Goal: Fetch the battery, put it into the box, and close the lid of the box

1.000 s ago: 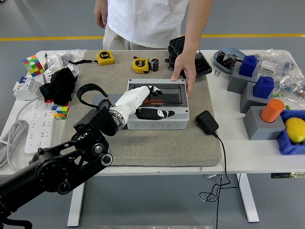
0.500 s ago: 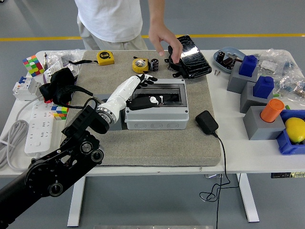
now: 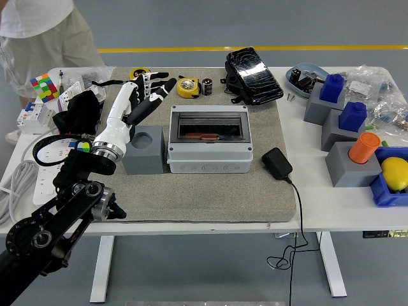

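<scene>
Now that the left robot hand [image 3: 145, 92] has pulled away up and to the left, fingers spread wide and holding nothing, the box [image 3: 210, 148] sits alone mid-mat with its clear lid [image 3: 210, 125] down flat. A reddish object shows through the lid, a screwdriver, not the battery. The person [image 3: 44, 38] has stepped off to the far left corner, hand gone from the box. Task may not be done. Right arm isn't visible. A grey block [image 3: 144, 150] stands just left of the box on the worktop [image 3: 319, 204].
</scene>
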